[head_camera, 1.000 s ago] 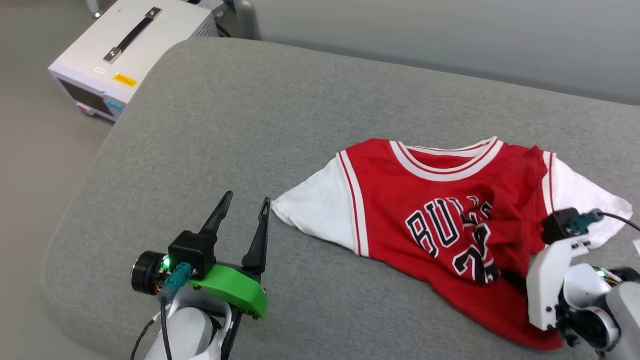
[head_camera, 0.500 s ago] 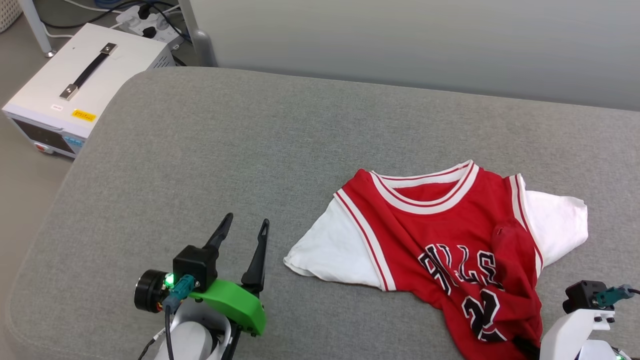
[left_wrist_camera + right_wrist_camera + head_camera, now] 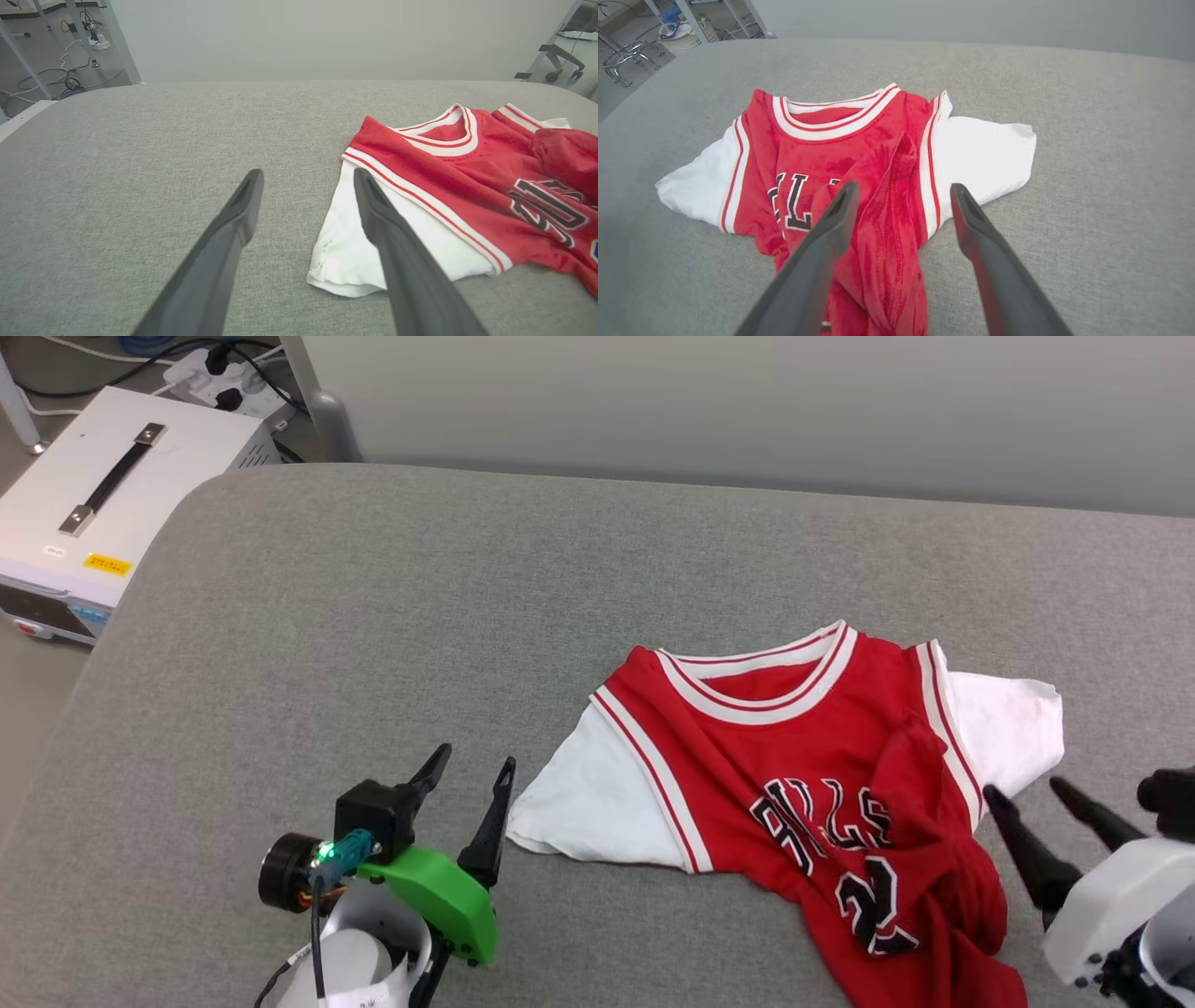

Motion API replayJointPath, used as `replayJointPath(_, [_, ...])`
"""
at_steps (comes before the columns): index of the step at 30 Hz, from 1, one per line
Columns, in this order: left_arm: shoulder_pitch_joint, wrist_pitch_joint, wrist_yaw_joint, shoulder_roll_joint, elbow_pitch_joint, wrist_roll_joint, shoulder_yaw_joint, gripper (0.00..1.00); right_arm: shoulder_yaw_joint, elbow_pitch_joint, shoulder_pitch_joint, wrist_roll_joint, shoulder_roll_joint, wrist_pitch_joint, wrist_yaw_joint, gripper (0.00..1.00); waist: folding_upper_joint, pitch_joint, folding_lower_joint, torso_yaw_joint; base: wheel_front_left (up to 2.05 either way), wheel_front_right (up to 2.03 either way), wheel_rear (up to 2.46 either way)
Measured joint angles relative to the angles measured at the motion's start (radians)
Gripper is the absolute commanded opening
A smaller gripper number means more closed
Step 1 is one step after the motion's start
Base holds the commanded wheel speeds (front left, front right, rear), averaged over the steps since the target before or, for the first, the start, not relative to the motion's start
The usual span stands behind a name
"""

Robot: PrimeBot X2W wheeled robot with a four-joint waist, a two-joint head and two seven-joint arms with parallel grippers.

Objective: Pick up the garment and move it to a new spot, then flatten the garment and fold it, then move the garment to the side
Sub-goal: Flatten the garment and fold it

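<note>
The garment [image 3: 803, 756] lay rumpled on the grey cushion [image 3: 420, 616]. The left end effector [image 3: 475, 758] gaped just beside it. The right end effector [image 3: 1024, 789] gaped empty at its bunched side.

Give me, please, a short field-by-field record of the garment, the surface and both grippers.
Surface: grey padded cushion
Garment: red jersey lying front up, collar away from the robot, rumpled along one side
Left gripper: open, empty, close beside the white sleeve
Right gripper: open, empty, beside the rumpled side
Nearby: white box with a black handle
</note>
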Motion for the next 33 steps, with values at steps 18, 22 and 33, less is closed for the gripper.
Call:
replayJointPath(18, [-0.030,0.666,0.084,0.100,-0.158,-0.052,-0.039,1.00,0.004,-0.029,-0.061,-0.076,0.019,-0.202,0.000,1.00,0.0000,0.103,0.0000,-0.090,0.00,0.00,0.00])
replayJointPath(22, [-0.030,0.684,0.089,0.105,-0.156,-0.052,-0.044,1.00,0.006,-0.022,-0.071,-0.076,0.025,-0.214,0.000,1.00,0.0000,0.127,0.0000,-0.115,0.00,0.00,0.00])
replayJointPath(33, [-0.049,0.637,0.118,0.103,-0.093,-0.029,-0.058,0.00,0.008,-0.009,-0.077,-0.079,0.011,-0.188,0.000,1.00,0.0000,0.128,0.0000,-0.142,0.00,0.00,0.00])
